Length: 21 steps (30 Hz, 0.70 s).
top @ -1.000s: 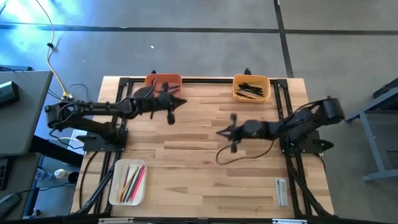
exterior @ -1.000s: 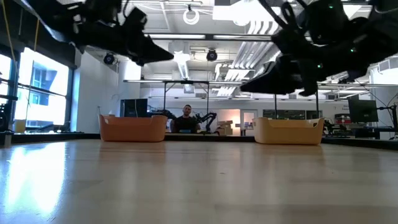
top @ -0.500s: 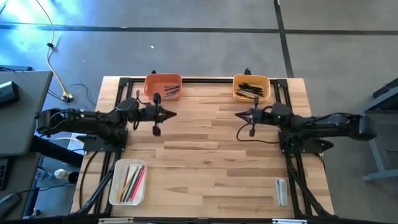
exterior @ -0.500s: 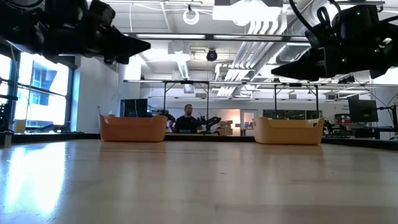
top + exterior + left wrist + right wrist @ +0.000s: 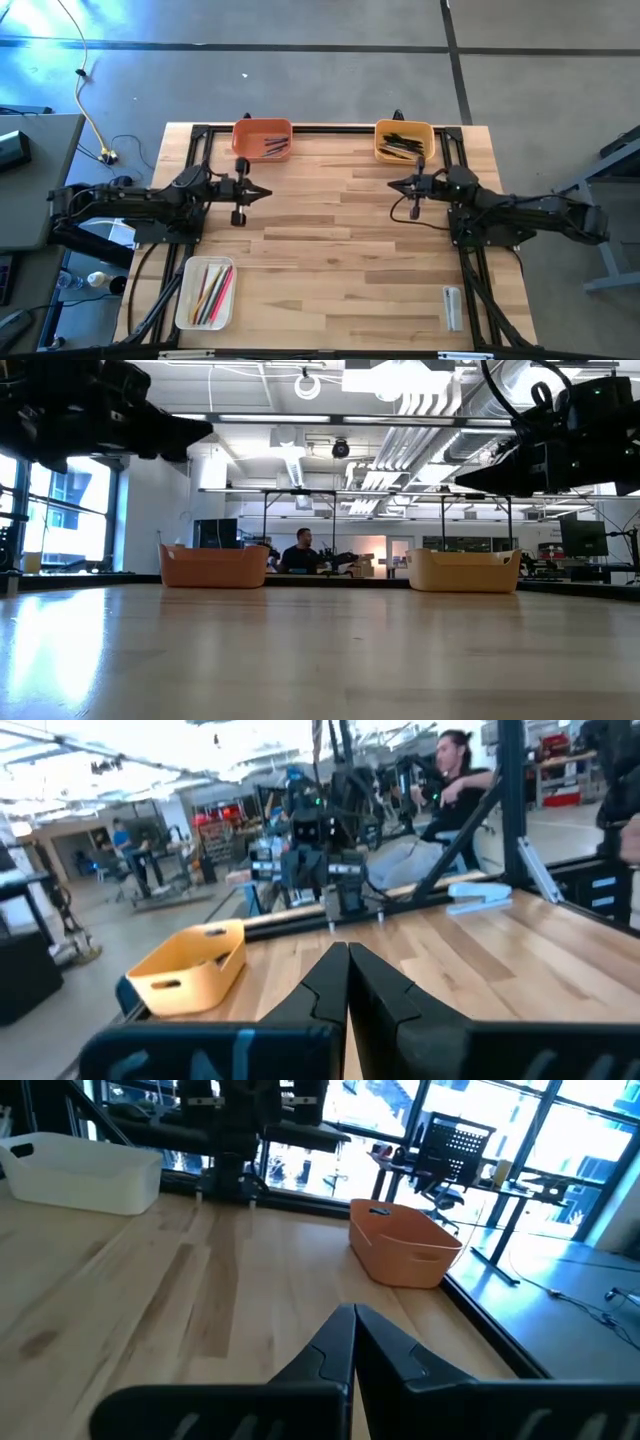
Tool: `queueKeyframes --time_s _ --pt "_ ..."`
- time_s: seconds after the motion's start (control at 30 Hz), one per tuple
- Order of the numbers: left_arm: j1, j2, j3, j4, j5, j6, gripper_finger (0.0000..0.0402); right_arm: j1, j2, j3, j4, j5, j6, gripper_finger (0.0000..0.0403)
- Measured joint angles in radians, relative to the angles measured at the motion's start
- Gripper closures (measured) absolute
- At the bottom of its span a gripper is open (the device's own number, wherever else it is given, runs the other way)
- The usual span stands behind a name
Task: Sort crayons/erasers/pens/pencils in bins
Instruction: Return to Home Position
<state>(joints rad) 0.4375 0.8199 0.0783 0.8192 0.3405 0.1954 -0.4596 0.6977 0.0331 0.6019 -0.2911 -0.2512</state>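
Three bins (image 5: 248, 140) dot your wood table (image 5: 330, 235) from above; pens (image 5: 402, 146) in the far-right yellow-orange bin (image 5: 404, 124), pencils (image 5: 212, 290) in the near-left white bin (image 5: 188, 302); left gripper (image 5: 266, 193) and right gripper (image 5: 392, 184) hover apart; low view: person (image 5: 302, 550) seated beyond; wrist views: both jaws clenched, empty.

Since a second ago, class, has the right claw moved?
Yes. In the high view the right claw has drawn back from the middle of the table to a spot close to the yellow-orange bin.
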Motion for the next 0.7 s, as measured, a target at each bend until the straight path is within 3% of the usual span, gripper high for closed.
queueKeyframes --time_s 0.3,0.7 --pt "0.001 -0.113 -0.062 -0.005 0.052 -0.001 0.0401 -0.05 -0.114 -0.023 -0.069 -0.067 0.011 0.0403" --pt "0.013 -0.248 -0.068 -0.097 0.093 -0.024 0.0401 -0.098 -0.226 -0.023 -0.108 -0.068 0.026 0.0403"
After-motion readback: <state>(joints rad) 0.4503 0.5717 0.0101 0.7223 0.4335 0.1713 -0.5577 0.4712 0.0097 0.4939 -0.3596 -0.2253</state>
